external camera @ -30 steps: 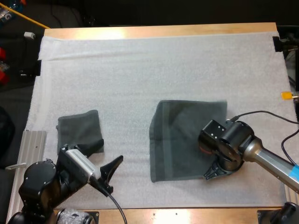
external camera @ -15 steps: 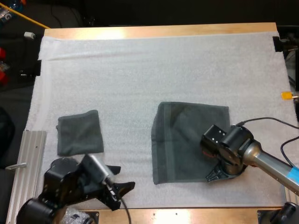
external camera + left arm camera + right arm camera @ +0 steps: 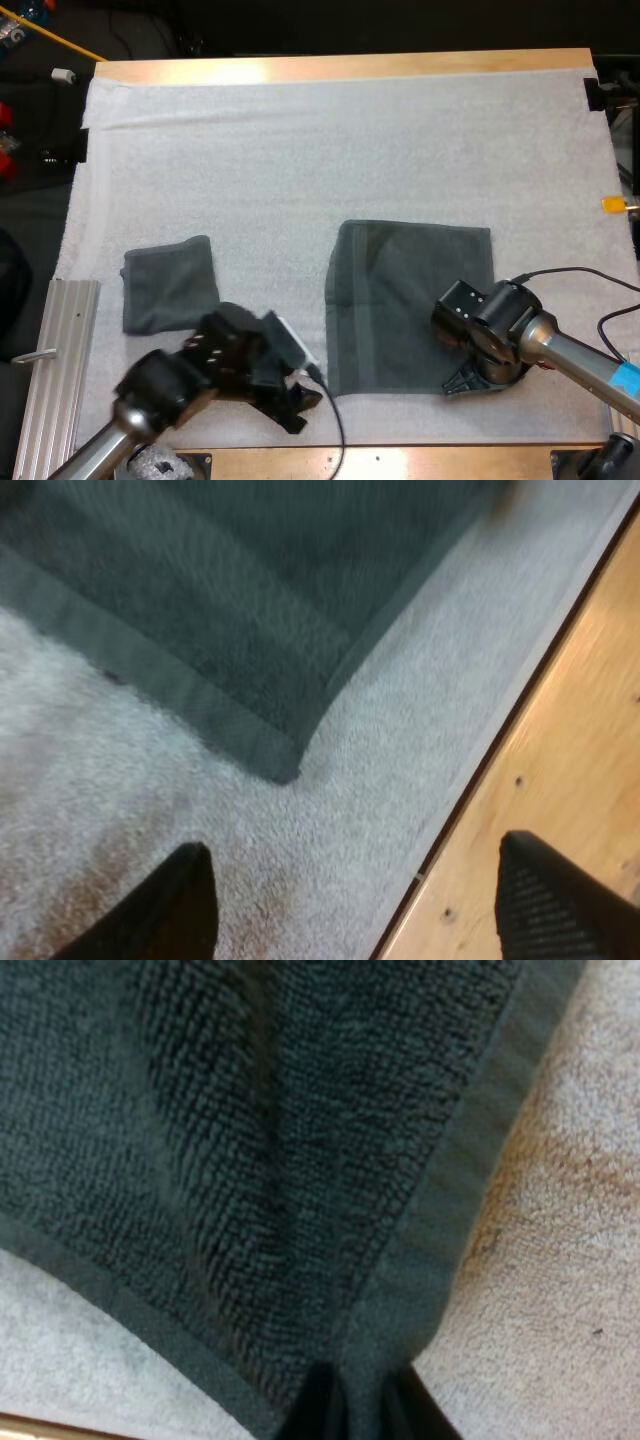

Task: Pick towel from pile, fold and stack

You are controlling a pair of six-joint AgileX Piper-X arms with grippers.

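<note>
Dark grey-green flat towel of looped terry, rectangle on fuzzy white mat, right gripper clamped on its hemmed corner, left gripper with fingers apart beside the other near corner, small folded towel to the left.

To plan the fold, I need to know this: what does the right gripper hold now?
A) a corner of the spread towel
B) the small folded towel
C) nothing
A: the right gripper is shut on a corner of the spread towel.

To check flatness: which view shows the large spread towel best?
The high view: it takes in the whole spread towel. The left wrist view gives one free corner, the right wrist view the corner the right gripper pinches.
</note>
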